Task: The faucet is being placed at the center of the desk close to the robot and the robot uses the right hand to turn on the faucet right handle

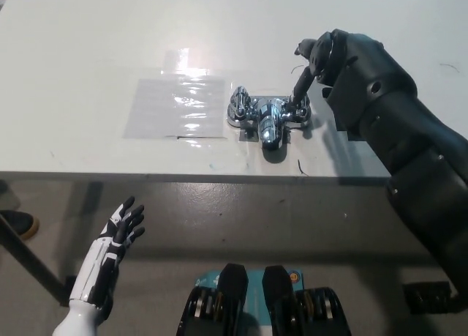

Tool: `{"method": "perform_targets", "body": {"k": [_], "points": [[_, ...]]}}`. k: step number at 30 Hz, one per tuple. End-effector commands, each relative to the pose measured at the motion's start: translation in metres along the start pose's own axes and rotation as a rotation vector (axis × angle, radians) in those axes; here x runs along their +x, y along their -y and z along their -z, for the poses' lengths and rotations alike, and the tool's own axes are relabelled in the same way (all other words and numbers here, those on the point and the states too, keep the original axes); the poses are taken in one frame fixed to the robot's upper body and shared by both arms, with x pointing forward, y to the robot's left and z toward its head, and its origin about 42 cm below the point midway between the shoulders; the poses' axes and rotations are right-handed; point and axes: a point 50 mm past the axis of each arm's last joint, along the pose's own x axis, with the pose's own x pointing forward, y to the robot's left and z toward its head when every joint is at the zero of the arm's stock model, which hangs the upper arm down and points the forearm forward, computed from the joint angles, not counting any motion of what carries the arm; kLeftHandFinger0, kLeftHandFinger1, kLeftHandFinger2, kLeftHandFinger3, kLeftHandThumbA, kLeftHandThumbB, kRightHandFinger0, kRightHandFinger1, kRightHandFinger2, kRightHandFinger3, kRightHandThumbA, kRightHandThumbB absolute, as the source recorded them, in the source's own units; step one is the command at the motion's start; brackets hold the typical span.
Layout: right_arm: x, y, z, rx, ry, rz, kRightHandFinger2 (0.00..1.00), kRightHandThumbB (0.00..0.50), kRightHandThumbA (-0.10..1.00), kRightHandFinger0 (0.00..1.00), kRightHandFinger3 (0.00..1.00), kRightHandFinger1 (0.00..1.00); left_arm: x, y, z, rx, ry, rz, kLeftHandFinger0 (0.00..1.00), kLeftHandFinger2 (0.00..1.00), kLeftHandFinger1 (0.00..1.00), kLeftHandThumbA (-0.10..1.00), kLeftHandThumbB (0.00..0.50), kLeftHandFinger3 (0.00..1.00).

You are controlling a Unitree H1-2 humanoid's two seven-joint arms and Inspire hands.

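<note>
Since your open right hand [325,54] only touches the right handle [298,110] of the faucet [269,120] by the table [88,58] front edge, it may slip off; your left hand [121,230] is held open in front of the table.

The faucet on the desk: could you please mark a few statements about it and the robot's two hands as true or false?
1. The faucet stands on the white desk near its front edge. True.
2. The white left hand lies flat on the desk. False: it is held in front of the desk's front edge, fingers apart, holding nothing.
3. The black right hand reaches one of its fingers down to the faucet's right handle. True.
4. The clear plastic sheet lies on the faucet's right side, under the right arm. False: it lies flat on the faucet's left side.
</note>
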Motion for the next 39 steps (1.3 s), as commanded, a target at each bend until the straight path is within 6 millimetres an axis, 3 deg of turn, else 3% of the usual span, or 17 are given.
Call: {"method": "perform_targets", "body": {"k": [1,2,3,7,11,14,20,27,29,34,39], "points": [[-0.009,0.020,-0.014,-0.092,-0.011,0.081,1.00,0.395,0.86,1.00,1.00,1.00,0.005,-0.004,-0.015,0.023,0.064,0.008,1.00,1.00,1.00,0.95,0.144,1.00],[-0.010,0.021,-0.012,-0.094,-0.024,0.072,1.00,0.399,0.84,1.00,1.00,1.00,0.005,-0.004,-0.015,0.024,0.068,0.010,1.00,1.00,1.00,0.94,0.127,1.00],[-0.010,0.022,-0.011,-0.100,-0.025,0.058,1.00,0.371,0.84,1.00,1.00,1.00,0.005,-0.004,-0.015,0.024,0.069,0.011,1.00,1.00,1.00,0.94,0.127,1.00],[-0.011,0.033,-0.005,-0.155,-0.019,0.032,1.00,0.355,0.78,1.00,1.00,1.00,0.009,-0.006,-0.016,0.024,0.075,0.009,1.00,1.00,1.00,0.94,0.146,1.00],[-0.012,0.040,0.002,-0.189,-0.045,0.006,1.00,0.380,0.78,1.00,1.00,1.00,0.009,-0.007,-0.017,0.018,0.073,0.011,1.00,1.00,1.00,0.94,0.144,1.00],[-0.014,0.043,0.006,-0.219,-0.064,-0.038,1.00,0.359,0.81,1.00,1.00,1.00,0.009,-0.007,-0.017,0.026,0.071,0.008,1.00,1.00,1.00,0.95,0.165,1.00],[-0.017,0.052,0.010,-0.235,-0.066,-0.097,1.00,0.319,0.80,1.00,1.00,1.00,0.011,-0.007,-0.018,0.023,0.080,0.009,1.00,1.00,1.00,0.96,0.138,1.00],[-0.021,0.062,0.012,-0.237,-0.069,-0.125,1.00,0.320,0.83,1.00,1.00,1.00,0.015,-0.007,-0.020,0.018,0.088,0.013,1.00,1.00,1.00,0.95,0.116,1.00],[-0.022,0.064,0.011,-0.236,-0.072,-0.120,1.00,0.342,0.83,1.00,1.00,1.00,0.016,-0.008,-0.021,0.024,0.088,0.013,1.00,1.00,1.00,0.96,0.146,1.00],[-0.024,0.067,0.011,-0.234,-0.071,-0.131,1.00,0.376,0.79,1.00,1.00,1.00,0.016,-0.007,-0.022,0.030,0.092,0.012,1.00,1.00,1.00,0.97,0.125,1.00],[-0.025,0.068,0.011,-0.244,-0.073,-0.125,1.00,0.356,0.82,1.00,1.00,1.00,0.017,-0.008,-0.022,0.029,0.095,0.012,1.00,1.00,1.00,0.96,0.124,1.00]]}}
